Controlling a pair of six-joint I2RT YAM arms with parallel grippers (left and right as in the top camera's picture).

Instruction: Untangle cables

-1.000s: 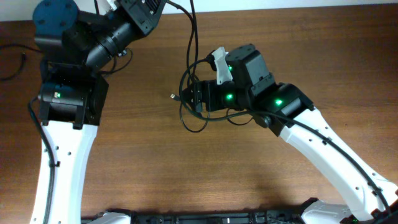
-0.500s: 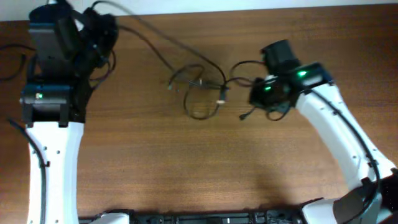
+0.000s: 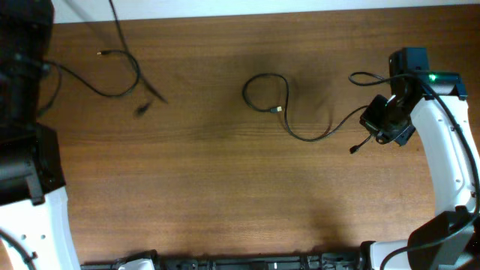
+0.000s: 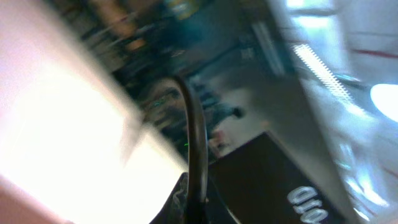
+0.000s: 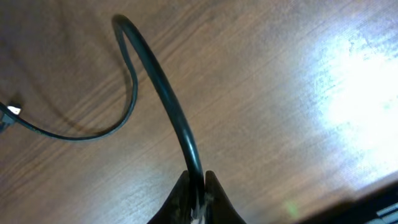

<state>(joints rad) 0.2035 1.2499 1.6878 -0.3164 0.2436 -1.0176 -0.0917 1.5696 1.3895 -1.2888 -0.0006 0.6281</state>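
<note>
Three thin black cables are at the wooden table. One cable (image 3: pixel 135 73) curves across the far left, with a plug end (image 3: pixel 142 109) resting on the wood. Another rises out of the top of the overhead view. My left gripper (image 4: pixel 198 205) is shut on this cable (image 4: pixel 194 124) and is raised, its camera facing the room. The third cable (image 3: pixel 288 124) forms a loop mid-table and runs right to my right gripper (image 3: pixel 379 121). In the right wrist view that gripper (image 5: pixel 198 183) is shut on the cable (image 5: pixel 160 87) well above the wood.
The left arm's black body (image 3: pixel 22 82) fills the left edge of the overhead view. The table's far edge (image 3: pixel 247 16) runs along the top. A dark rail (image 3: pixel 225 264) lines the front edge. The right arm's white link (image 3: pixel 450 165) runs down the right side.
The tangle at mid-table has come apart into two cables. My left arm swung far left and up with one; my right gripper closed on the other and drew it right.
</note>
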